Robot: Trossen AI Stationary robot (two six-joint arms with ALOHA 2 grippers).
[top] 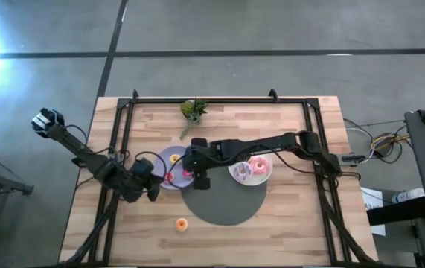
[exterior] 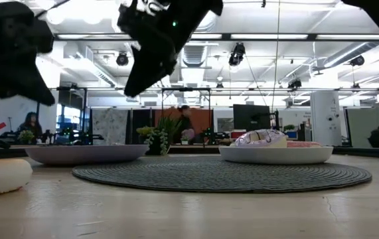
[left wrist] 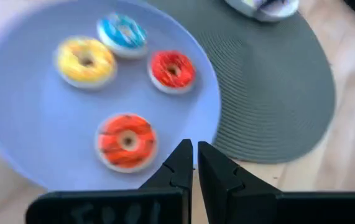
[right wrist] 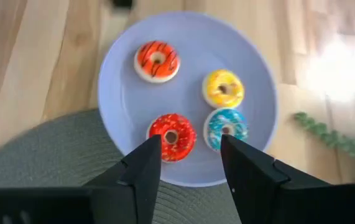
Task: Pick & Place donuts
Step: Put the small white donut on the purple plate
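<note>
Four small donuts lie on the lavender plate (top: 166, 158): orange (right wrist: 157, 60), yellow (right wrist: 223, 88), red (right wrist: 172, 135) and teal (right wrist: 227, 127). They also show in the left wrist view: orange (left wrist: 126, 141), yellow (left wrist: 85, 60), red (left wrist: 172, 70), teal (left wrist: 122, 32). My right gripper (right wrist: 189, 152) is open above the plate, its fingers either side of the red donut, clear of it. My left gripper (left wrist: 194, 158) is shut and empty over the plate's near left edge. Larger pink-white donuts (top: 251, 168) lie on the white plate (top: 234, 177). One small orange donut (top: 181, 222) lies on the bare table.
A round grey mat (top: 223, 201) lies under the white plate and beside the lavender one. A small green plant (top: 193, 109) stands at the far edge. Black frame rails (top: 123, 119) run along the table's sides. The two grippers (top: 197, 177) (top: 149, 187) are close together at the lavender plate.
</note>
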